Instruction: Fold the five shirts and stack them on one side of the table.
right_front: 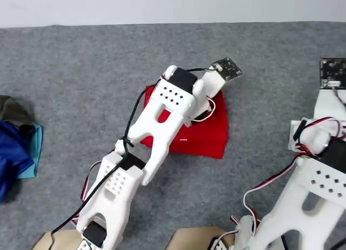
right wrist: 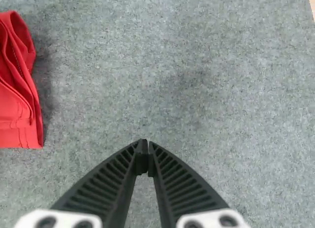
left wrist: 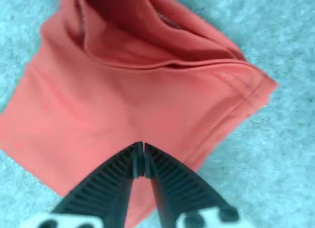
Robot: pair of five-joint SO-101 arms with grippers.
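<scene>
Two empty claws sit pinched together, the left claw (left wrist: 143, 150) above the folded red shirt (right_front: 201, 130), the right claw (right wrist: 146, 150) well aside of it over grey surface (right wrist: 221, 65), the fold apparently done, awaiting stacking.

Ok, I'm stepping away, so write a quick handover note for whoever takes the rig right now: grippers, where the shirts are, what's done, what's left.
The left gripper is shut, above the folded red shirt mid-table.
The right gripper is shut and empty, over the bare grey table, to the right of the red shirt.
A pile of blue, teal and dark cloth lies at the table's left edge; it looks bunched rather than stacked.
Done: red shirt folded.
Left: probably move it to one side, then fold and stack the pile's shirts.
</scene>
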